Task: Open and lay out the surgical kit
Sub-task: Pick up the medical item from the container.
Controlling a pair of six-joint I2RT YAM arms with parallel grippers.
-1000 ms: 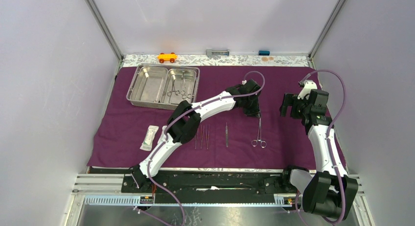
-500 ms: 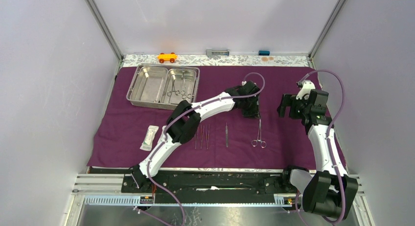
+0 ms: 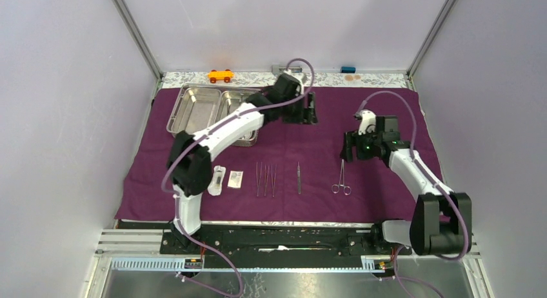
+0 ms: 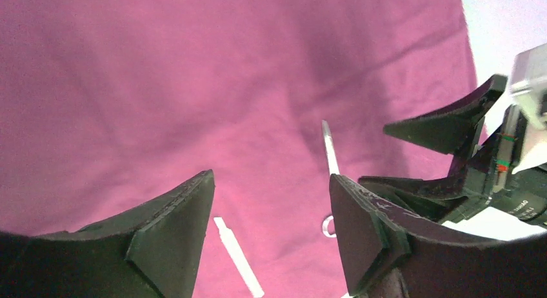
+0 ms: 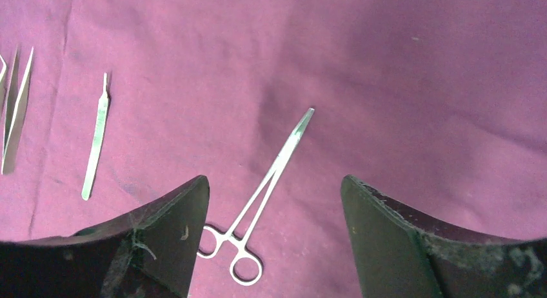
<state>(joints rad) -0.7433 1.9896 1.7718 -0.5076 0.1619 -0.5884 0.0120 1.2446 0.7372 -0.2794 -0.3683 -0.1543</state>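
Note:
The dark purple cloth wrap (image 3: 361, 111) lies spread flat. On its near half, in a row, lie three small packets (image 3: 218, 180) (one hidden by my left arm), thin tweezers (image 3: 266, 178), a slim steel tool (image 3: 298, 177) and ring-handled forceps (image 3: 342, 179). The steel tray (image 3: 200, 108) sits at the back left, its right compartment partly hidden by my left arm. My left gripper (image 3: 311, 109) hangs open and empty over bare cloth right of the tray. My right gripper (image 3: 347, 148) is open just behind the forceps tip. In the right wrist view the forceps (image 5: 258, 208) lie between the open jaws (image 5: 274, 179), untouched.
An orange toy car (image 3: 220, 75), a small grey item (image 3: 287, 69) and a blue item (image 3: 348, 69) sit on the patterned strip behind the cloth. Frame posts and walls close in both sides. The left wrist view shows my right gripper (image 4: 464, 127) close by.
My left gripper has left the forceps tip, swung back and left toward the tray, and opened. The right gripper has moved left and nearer to the forceps. My left arm now hides one packet and uncovers the other two.

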